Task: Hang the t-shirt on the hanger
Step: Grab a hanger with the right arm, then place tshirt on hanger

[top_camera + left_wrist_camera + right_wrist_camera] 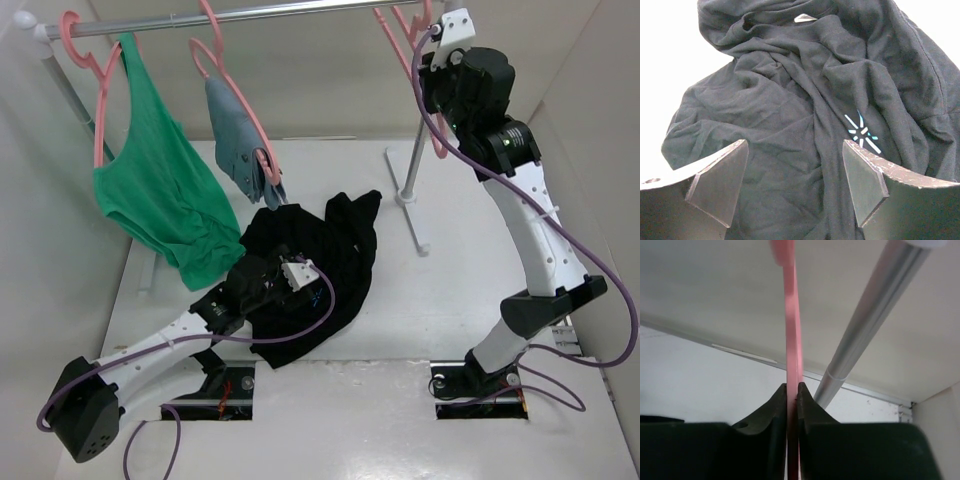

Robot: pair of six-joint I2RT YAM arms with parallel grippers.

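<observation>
The black t-shirt [325, 250] lies crumpled on the table. In the left wrist view the t-shirt [790, 95] fills the frame, its blue starburst mark [862, 131] by the right finger. My left gripper [283, 275] hovers low over it, open [795, 150], with only cloth below the fingers. The empty pink hanger [393, 32] hangs at the right end of the rail. My right gripper [432, 45] is raised there and shut on the hanger's thin bar [791, 315], which runs straight up between the closed fingertips [793, 390].
A metal rail [250, 15] crosses the top on a stand post [412, 170], seen as a pole [875, 310] beside my right fingers. A green tank top [160, 190] and a grey-blue garment [235, 140] hang from pink hangers at the left.
</observation>
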